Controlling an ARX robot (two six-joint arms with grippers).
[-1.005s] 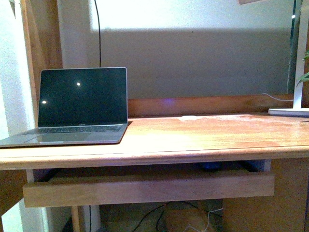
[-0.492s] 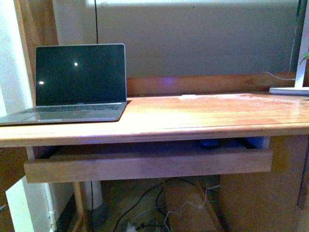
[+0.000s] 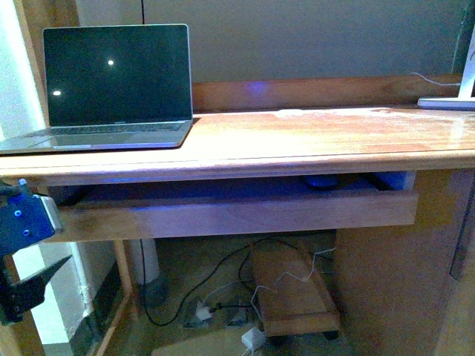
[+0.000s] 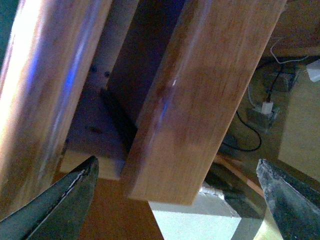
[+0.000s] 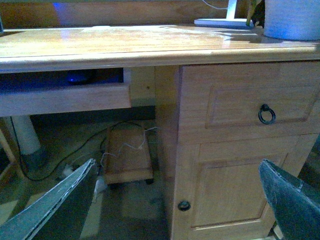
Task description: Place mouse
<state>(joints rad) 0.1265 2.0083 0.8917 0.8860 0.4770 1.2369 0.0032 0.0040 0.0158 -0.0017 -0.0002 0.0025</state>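
The mouse (image 3: 322, 181) is seen only in part, as a small dark rounded shape with a blue sheen. It lies in the pull-out tray (image 3: 237, 215) under the desktop (image 3: 312, 137), toward the tray's right end. Its lower part is hidden behind the tray's front board and the desktop edge hangs close above it, so only a narrow slot is left open to it. It is touched by neither arm. The left gripper (image 4: 176, 166) is held low at the tray's left end, well apart from the mouse, with its jaws spread wide. The end of the front board is seen between its fingers, but whether the board is touched cannot be told. The right gripper (image 5: 177, 162) is likewise spread wide with nothing held, and is faced toward the right side of the desk. There an upper cupboard panel with a ring handle (image 5: 266, 114) and a lower door with a small round knob (image 5: 184, 205) are seen. On the desktop an open laptop (image 3: 111, 81) with a dark screen is set at the left end, and a white lamp base (image 3: 445, 104) at the far right. Beneath the tray, cables (image 3: 215, 297), a small wooden trolley (image 3: 293, 289) and a white pipe (image 3: 148, 271) are found on the floor.
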